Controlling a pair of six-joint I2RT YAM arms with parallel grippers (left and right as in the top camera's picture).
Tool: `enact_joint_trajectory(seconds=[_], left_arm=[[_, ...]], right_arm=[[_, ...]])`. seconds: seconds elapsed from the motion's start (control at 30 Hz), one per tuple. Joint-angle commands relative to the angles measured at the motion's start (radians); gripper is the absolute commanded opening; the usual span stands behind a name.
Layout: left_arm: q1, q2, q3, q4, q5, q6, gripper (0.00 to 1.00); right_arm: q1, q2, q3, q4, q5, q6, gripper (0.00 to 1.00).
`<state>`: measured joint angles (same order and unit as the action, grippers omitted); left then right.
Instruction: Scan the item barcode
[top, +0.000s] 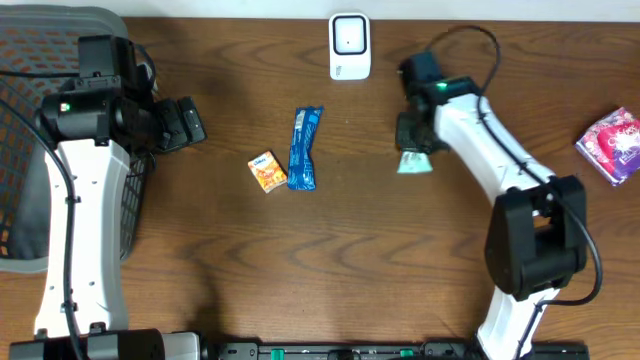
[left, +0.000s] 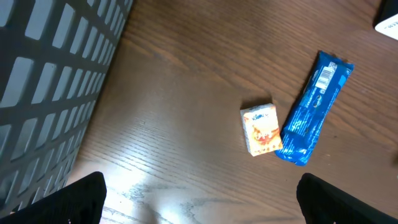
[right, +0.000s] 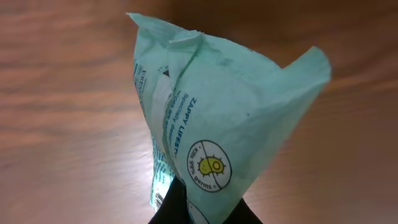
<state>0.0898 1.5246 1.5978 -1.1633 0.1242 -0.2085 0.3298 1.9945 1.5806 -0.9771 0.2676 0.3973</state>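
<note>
Overhead: right gripper sits near the scanner, a bit toward the robot and off to one side, clamped on a teal packet. The packet sticks out past the fingers over the table; can't tell if it touches the wood. Left gripper is by the basket, jaws spread wide, holding nothing. Blue bar and orange box lie mid-table, just beside each other, between the two arms. Pink packet is at the right edge, well apart from the rest. Left wrist: fingertips in the two bottom corners, wide apart, nothing between them. Box and bar are ahead on the wood, the box's corner just touching the bar; basket mesh fills the left side; a white corner of the scanner shows top right. Right wrist: teal packet fills the frame, crumpled, pinched at its lower end by closed fingers. Printed text and a round yellow-green logo face the camera; striped print at the lower left edge, too small to confirm as the barcode.
</note>
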Motion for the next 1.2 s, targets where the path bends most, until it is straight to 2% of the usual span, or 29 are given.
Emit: enact_joint_trajectory(seconds=[0.0, 0.13, 0.33, 0.47, 0.53, 0.6, 0.63, 0.67, 0.9, 1.0, 1.17], left_arm=[[0.003, 0.000, 0.001, -0.003, -0.009, 0.005, 0.98], [0.003, 0.000, 0.001, -0.003, -0.009, 0.005, 0.98], [0.003, 0.000, 0.001, -0.003, -0.009, 0.005, 0.98], [0.003, 0.000, 0.001, -0.003, -0.009, 0.005, 0.98], [0.003, 0.000, 0.002, -0.003, -0.009, 0.005, 0.98], [0.003, 0.000, 0.001, -0.003, -0.009, 0.005, 0.98], [0.003, 0.000, 0.002, -0.003, -0.009, 0.005, 0.98], [0.003, 0.000, 0.001, -0.003, -0.009, 0.005, 0.98], [0.003, 0.000, 0.001, -0.003, -0.009, 0.005, 0.98], [0.003, 0.000, 0.001, -0.003, -0.009, 0.005, 0.98], [0.003, 0.000, 0.001, -0.003, -0.009, 0.005, 0.98]], right_arm=[[0.098, 0.004, -0.010, -0.040, 0.548, 0.046, 0.01], [0.167, 0.069, -0.105, -0.013, 0.695, 0.051, 0.01], [0.224, 0.181, -0.113, -0.003, 0.653, 0.059, 0.04], [0.288, 0.201, -0.113, 0.018, 0.544, 0.059, 0.19], [0.314, 0.197, -0.097, 0.019, 0.485, 0.066, 0.35], [0.337, 0.197, -0.055, 0.011, 0.417, 0.085, 0.44], [0.344, 0.197, -0.026, 0.002, 0.381, 0.094, 0.52], [0.346, 0.197, 0.008, -0.009, 0.346, 0.097, 0.55], [0.274, 0.197, 0.340, -0.204, 0.242, 0.111, 0.56], [0.179, 0.197, 0.471, -0.288, 0.102, -0.002, 0.57], [-0.003, 0.202, 0.496, -0.359, -0.298, -0.322, 0.58]])
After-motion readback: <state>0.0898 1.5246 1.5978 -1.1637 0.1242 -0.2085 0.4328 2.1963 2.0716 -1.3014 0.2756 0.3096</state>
